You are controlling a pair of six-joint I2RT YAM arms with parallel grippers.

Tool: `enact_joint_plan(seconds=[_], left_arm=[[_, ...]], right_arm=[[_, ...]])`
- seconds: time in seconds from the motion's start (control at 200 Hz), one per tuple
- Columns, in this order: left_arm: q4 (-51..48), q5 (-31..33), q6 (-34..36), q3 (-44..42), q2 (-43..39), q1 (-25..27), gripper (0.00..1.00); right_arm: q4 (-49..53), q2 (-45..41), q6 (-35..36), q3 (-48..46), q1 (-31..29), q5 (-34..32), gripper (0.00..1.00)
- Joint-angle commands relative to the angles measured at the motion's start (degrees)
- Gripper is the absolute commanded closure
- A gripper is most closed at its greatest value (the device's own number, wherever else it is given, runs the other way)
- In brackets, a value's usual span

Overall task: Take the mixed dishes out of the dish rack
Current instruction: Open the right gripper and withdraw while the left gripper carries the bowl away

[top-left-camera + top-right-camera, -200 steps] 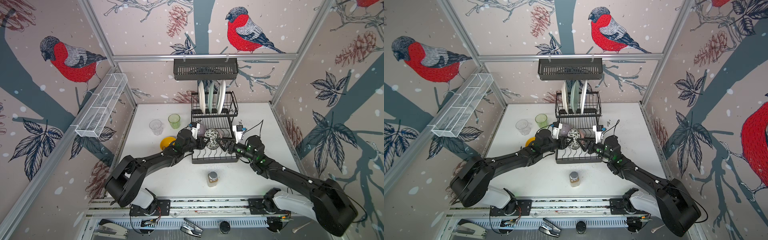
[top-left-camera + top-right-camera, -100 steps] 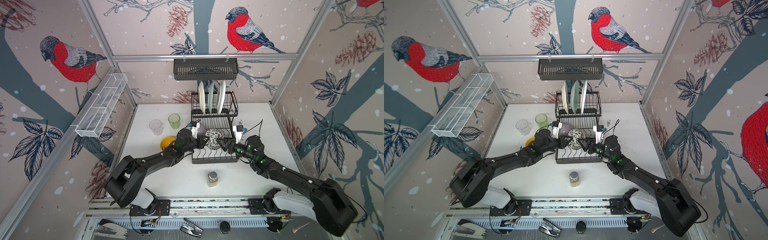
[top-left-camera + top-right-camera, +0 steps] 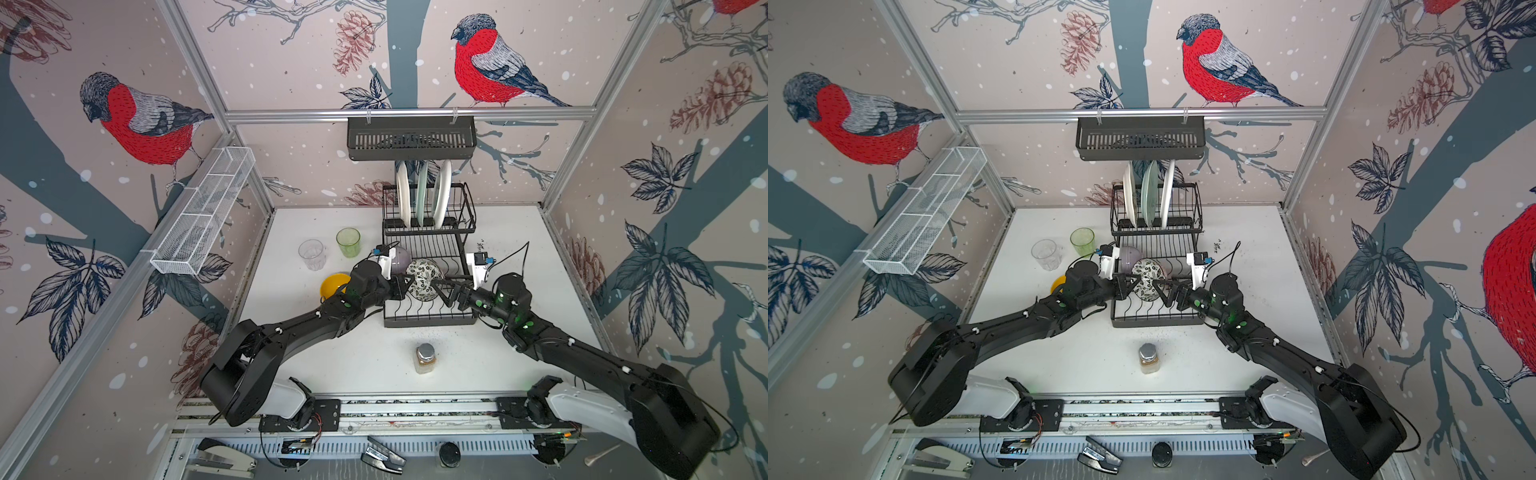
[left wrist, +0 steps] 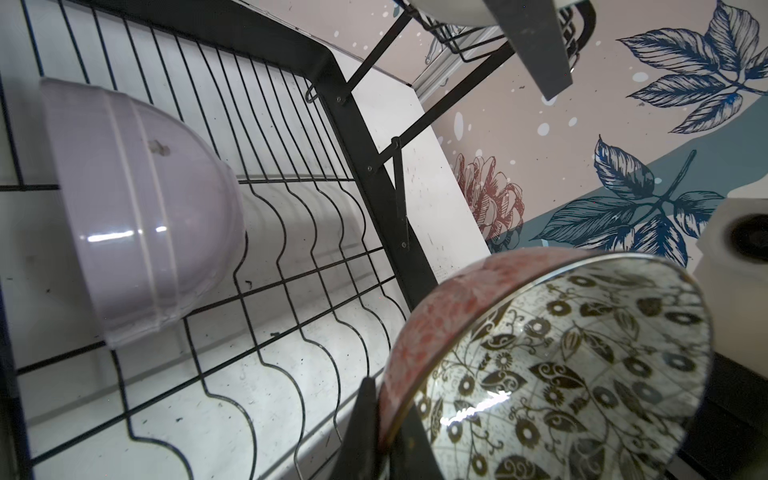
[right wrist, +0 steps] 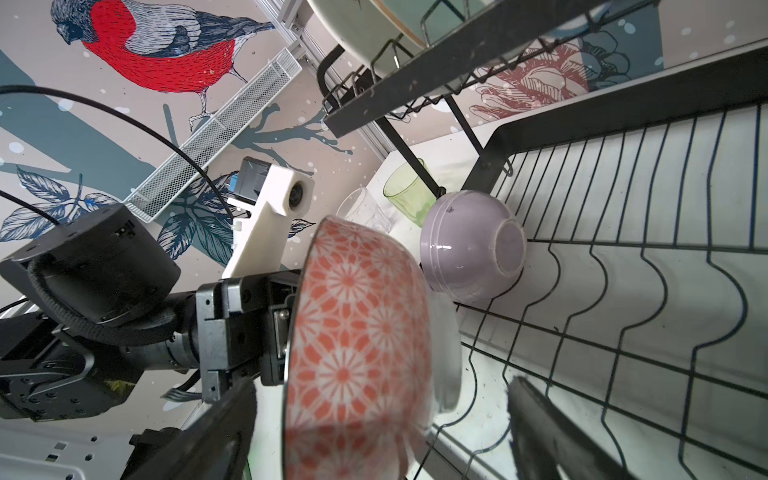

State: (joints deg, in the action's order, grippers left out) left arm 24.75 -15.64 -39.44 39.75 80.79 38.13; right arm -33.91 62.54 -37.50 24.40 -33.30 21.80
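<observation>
the pink-patterned bowl (image 3: 424, 279) is tipped up on edge over the middle of the dish rack's (image 3: 428, 322) lower tier. its dark-flowered inside is turned toward the left arm and its pink outside toward the right arm. whether it rests on the wires i cannot tell. the left gripper (image 4: 384, 399) is pinched tight on the bowl's rim, one finger inside and one outside. the right gripper (image 3: 441, 293) is spread wide, with a finger on either side of the bowl's outer wall and neither clamped on it.

the lilac bowl (image 3: 400, 259) lies on its side by the lower tier's left edge, toward the back. three plates stand upright in the raised tier: a white plate (image 3: 402, 195), a pale green plate (image 3: 422, 193) and another white one.

on the worktop (image 3: 519, 232), left of the rack, the green tumbler (image 3: 348, 242) and the clear tumbler (image 3: 311, 254) stand upright side by side. the yellow bowl (image 3: 332, 284) sits nearer the front, partly hidden by the left arm. a silver-capped jar (image 3: 424, 357) stands in front of the rack, toward the worktop's front edge.
</observation>
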Motion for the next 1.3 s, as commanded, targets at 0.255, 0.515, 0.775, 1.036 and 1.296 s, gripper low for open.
enact_joint_plan(seconds=[0.255, 0.515, 0.775, 1.036, 1.296], left_arm=[[2.31, 3.19, 5.05, -2.16, -4.77, 0.1, 1.0], [-0.04, 7.92, 6.22, -3.35, -9.02, 0.1, 1.0], [-2.46, 10.5, 7.42, -3.67, -10.19, -0.07, 1.0], [-8.41, 12.84, 8.07, -1.49, -11.09, -1.1, 1.0], [-13.96, 14.56, 5.33, -2.74, -13.85, -4.72, 1.0]], right_arm=[[0.19, -0.62, 2.61, 0.82, -0.23, -3.79, 0.04], [2.74, -0.64, 5.92, 1.7, -0.19, -3.79, 0.02], [3.31, 0.7, 6.72, 2.49, -0.21, -2.81, 0.01], [1.34, 3.08, 6.36, 2.83, -0.19, -2.63, 0.0], [1.81, 5.7, 6.36, 4.51, -0.19, -0.4, 0.0]])
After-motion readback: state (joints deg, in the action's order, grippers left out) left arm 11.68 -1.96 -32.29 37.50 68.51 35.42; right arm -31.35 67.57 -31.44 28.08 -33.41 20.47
